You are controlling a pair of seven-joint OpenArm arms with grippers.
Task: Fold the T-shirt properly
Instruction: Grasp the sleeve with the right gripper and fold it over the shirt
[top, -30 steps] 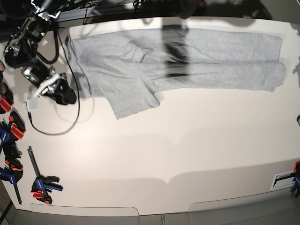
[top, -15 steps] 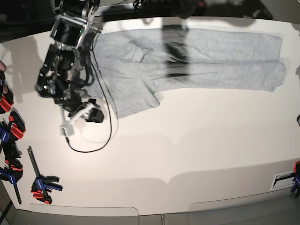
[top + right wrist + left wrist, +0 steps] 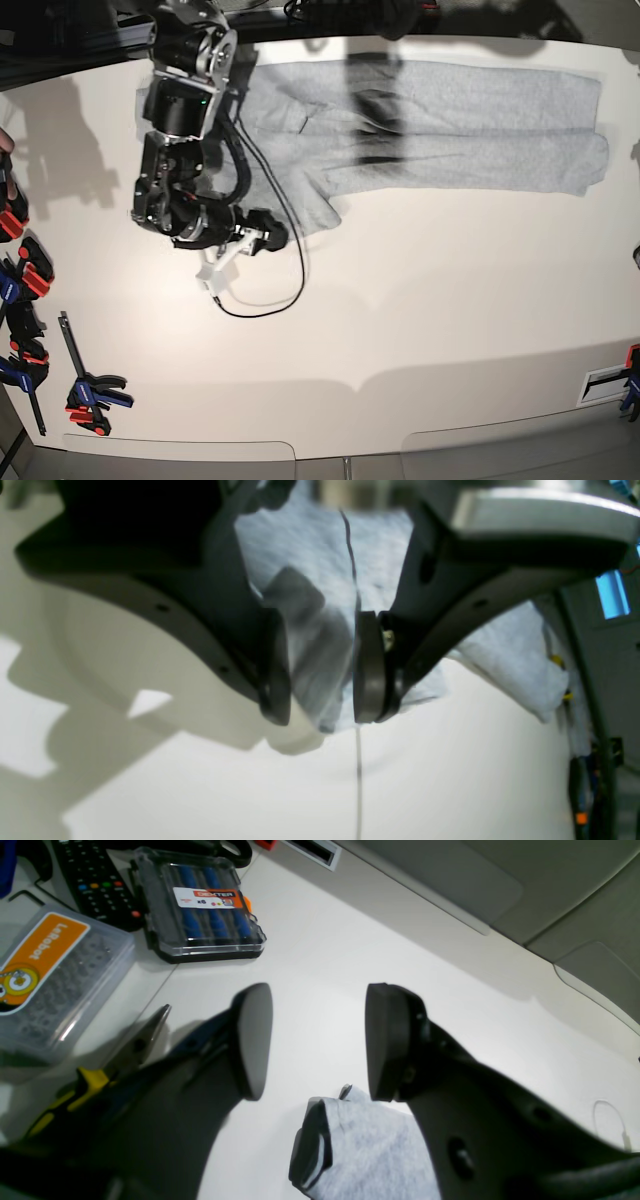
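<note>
The light grey T-shirt (image 3: 470,125) lies as a long folded strip along the table's far edge, with a flap (image 3: 315,200) hanging toward the front. My right gripper (image 3: 265,235) hovers at that flap's lower left edge. In the right wrist view the right gripper (image 3: 320,705) is open, and blurred grey T-shirt (image 3: 320,560) fabric shows behind the gap. My left gripper (image 3: 317,1000) is open over bare table with nothing between its fingers. A corner of the T-shirt (image 3: 365,1150) lies just below it. The left arm is out of the base view.
Several clamps (image 3: 25,300) line the table's left edge, one more (image 3: 95,395) nearer the front. A black cable (image 3: 255,300) loops below the right gripper. Beside the left gripper lie a clear parts box (image 3: 50,975), a bit case (image 3: 205,915), a remote (image 3: 95,880) and yellow-handled pliers (image 3: 100,1075).
The right arm has swung from the table's left side rightward over the shirt's left end. Its gripper now sits by the hanging flap. The shirt itself has not visibly moved.
</note>
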